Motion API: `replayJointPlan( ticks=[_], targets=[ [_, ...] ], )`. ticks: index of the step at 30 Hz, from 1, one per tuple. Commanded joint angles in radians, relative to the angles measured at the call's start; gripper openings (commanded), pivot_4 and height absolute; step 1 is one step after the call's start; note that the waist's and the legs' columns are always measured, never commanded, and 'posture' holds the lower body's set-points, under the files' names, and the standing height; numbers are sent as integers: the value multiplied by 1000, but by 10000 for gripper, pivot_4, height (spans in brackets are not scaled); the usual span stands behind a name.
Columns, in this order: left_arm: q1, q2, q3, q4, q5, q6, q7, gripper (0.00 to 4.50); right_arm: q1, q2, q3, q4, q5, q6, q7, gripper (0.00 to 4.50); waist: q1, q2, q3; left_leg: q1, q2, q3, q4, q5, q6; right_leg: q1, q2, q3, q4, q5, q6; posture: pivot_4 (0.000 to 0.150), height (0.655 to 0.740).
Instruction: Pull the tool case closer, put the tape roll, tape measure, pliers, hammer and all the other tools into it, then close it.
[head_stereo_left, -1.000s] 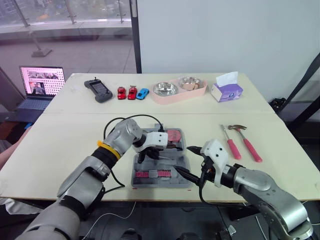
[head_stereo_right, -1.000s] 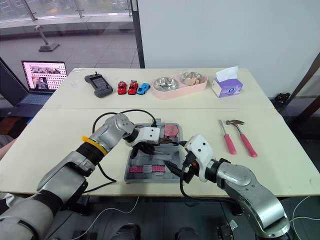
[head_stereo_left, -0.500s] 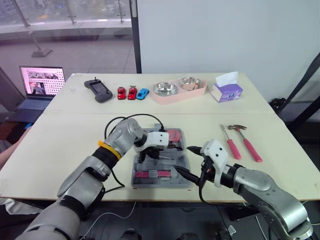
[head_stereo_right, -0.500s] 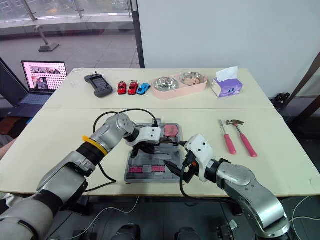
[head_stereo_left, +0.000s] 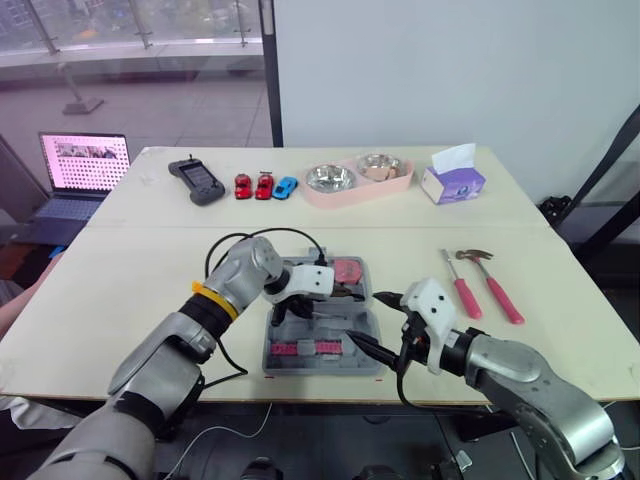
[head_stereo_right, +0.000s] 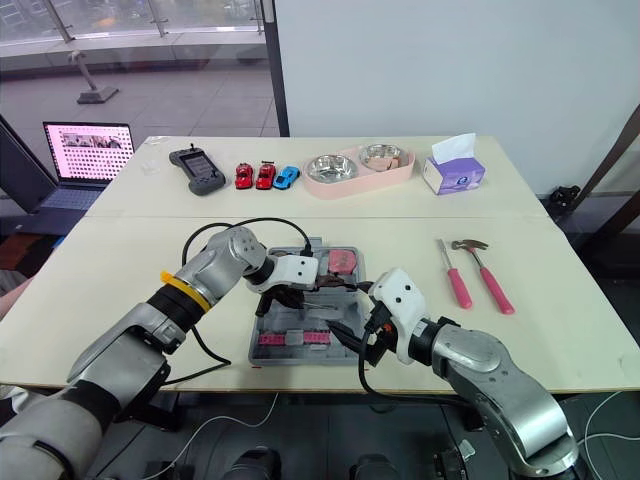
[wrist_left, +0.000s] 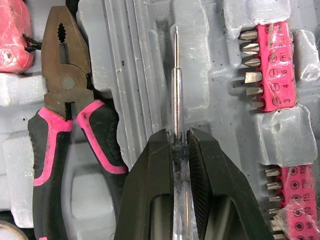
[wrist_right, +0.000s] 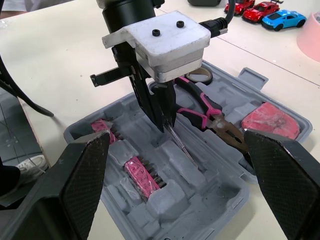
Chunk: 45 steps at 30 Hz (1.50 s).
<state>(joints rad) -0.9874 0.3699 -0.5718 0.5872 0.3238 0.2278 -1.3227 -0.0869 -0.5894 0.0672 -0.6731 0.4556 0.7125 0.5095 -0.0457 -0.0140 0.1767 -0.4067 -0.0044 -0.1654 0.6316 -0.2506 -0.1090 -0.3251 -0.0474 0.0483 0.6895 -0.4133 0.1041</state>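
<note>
The grey tool case (head_stereo_left: 325, 369) lies open at the table's front middle. My left gripper (wrist_left: 180, 145) reaches down into it, shut on a thin screwdriver (wrist_left: 175, 85) whose metal shaft slants toward a moulded slot. Pink-handled pliers (wrist_left: 65, 100) and a pink tape measure (head_stereo_left: 348, 270) lie in the case, beside pink bit strips (wrist_left: 272, 65). A small roll (wrist_right: 201, 76) sits at the case's far corner. My right gripper (head_stereo_left: 372, 321) is open at the case's right front edge. The hammer (head_stereo_left: 495, 280) and a pink-handled screwdriver (head_stereo_left: 460, 288) lie on the table to the right.
Along the back of the table stand a pink tray (head_stereo_left: 357, 190) with two steel bowls, a tissue box (head_stereo_left: 453, 182), three toy cars (head_stereo_left: 262, 186) and a dark handheld device (head_stereo_left: 196, 180). A laptop (head_stereo_left: 82, 170) sits beyond the left edge.
My left gripper has shifted very slightly over the case with the screwdriver still in it. The right gripper has stayed put.
</note>
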Motion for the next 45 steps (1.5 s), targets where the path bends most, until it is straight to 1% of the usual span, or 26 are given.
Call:
replayJointPlan(
  ticks=[1, 12, 20, 30, 34, 39, 45],
  targets=[
    [-16, 5, -5, 7, 24, -8, 18, 474, -11, 11, -11, -49, 12, -7, -5, 45000, 0, 0, 0, 0, 0, 0, 0, 0, 0, 0, 0, 0, 0, 0, 0, 1500, 7400],
    [-35, -40, 1, 33, 31, -21, 63, 474, 5, 12, -17, -65, 21, 1, -13, 45000, 2, 0, 0, 0, 0, 0, 1, 0, 0, 1, 0, 0, 0, 0, 0, 1500, 7400],
    [-42, -44, 3, 37, 35, -24, 73, 474, 9, 12, -17, -73, 27, 9, -19, 45000, 2, 0, 0, 0, -1, 0, 1, 0, 0, 1, -1, 0, 0, 0, 0, 1500, 7400],
    [-62, -15, 13, 8, 24, -14, 47, 474, 10, 11, -15, -75, 34, 12, -21, 45000, -1, 0, 0, 0, -1, 0, 1, 0, 0, 1, 0, 0, 1, 0, 0, 1500, 7400],
    [-60, -4, 4, -20, 33, 16, 42, 474, 12, 13, -13, -77, 33, 11, -23, 45000, 0, 0, 0, 0, -1, 0, 1, 0, 0, 1, 0, 0, 1, 0, 0, 1500, 7400],
    [-51, -8, -6, -50, 41, 50, 27, 474, 15, 16, -10, -79, 33, 11, -27, 45000, 0, 0, 0, 0, -1, 0, 1, 0, 0, 1, 0, 0, 1, 0, 0, 1500, 7400],
    [-42, -6, -24, -51, 56, 46, 17, 474, 23, 21, -8, -88, 32, 14, -37, 45000, 0, 0, 0, 0, -1, 0, 1, 0, 0, 1, 0, 0, 1, 0, 0, 1500, 7400]
  ],
)
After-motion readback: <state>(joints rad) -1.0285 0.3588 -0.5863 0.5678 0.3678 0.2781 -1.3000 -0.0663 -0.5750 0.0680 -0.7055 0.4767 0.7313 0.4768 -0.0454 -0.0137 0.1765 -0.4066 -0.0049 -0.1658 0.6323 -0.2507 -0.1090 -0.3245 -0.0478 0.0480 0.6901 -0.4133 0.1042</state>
